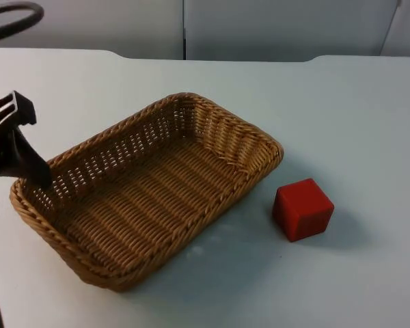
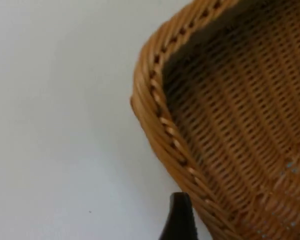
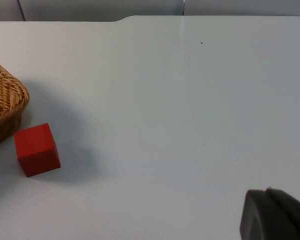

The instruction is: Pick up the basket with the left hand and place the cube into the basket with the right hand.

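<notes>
Wicker basket (image 1: 150,191) lying empty on white surface (image 1: 355,102), long axis slanting away from left gripper (image 1: 17,154), poised at its near short rim; finger state impossible to tell. Red cube (image 1: 303,209) just beside opposite end, apart. Right arm waiting, well off.

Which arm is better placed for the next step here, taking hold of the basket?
The left. The left gripper is already at the wicker basket rim's near-left corner, while the red cube sits on the table beside the basket, and the right gripper waits well away from it.
</notes>
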Action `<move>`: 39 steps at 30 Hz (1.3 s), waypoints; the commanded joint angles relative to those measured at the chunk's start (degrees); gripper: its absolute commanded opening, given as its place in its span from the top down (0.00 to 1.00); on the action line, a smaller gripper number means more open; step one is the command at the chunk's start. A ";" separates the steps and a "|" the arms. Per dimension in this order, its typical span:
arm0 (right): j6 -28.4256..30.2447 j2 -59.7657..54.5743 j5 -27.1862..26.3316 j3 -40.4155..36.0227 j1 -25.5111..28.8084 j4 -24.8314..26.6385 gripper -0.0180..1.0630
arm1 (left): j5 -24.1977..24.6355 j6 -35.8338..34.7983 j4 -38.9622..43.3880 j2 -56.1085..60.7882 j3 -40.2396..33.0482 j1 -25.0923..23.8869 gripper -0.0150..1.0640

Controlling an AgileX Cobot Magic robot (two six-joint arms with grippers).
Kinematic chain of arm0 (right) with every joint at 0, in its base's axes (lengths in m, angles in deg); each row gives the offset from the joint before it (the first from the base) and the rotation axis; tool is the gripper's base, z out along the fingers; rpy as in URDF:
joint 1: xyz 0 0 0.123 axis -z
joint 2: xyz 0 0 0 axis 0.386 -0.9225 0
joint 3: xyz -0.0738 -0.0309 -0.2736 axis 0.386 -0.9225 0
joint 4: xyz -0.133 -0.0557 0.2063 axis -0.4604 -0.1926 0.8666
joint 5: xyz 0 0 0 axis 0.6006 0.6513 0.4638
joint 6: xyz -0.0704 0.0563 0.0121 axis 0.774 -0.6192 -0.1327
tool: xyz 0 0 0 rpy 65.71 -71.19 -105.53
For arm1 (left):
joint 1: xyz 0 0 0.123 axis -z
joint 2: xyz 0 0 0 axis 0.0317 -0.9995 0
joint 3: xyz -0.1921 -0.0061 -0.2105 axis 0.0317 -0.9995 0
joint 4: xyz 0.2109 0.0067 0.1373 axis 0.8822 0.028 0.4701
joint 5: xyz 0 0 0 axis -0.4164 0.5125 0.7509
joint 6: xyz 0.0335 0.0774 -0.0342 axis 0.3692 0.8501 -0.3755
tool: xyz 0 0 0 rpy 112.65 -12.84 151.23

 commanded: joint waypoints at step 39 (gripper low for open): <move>-0.13 0.07 -0.58 -0.29 0.00 -0.44 0.99 | 0.82 21.69 -46.07 -20.00 16.01 -0.07 0.99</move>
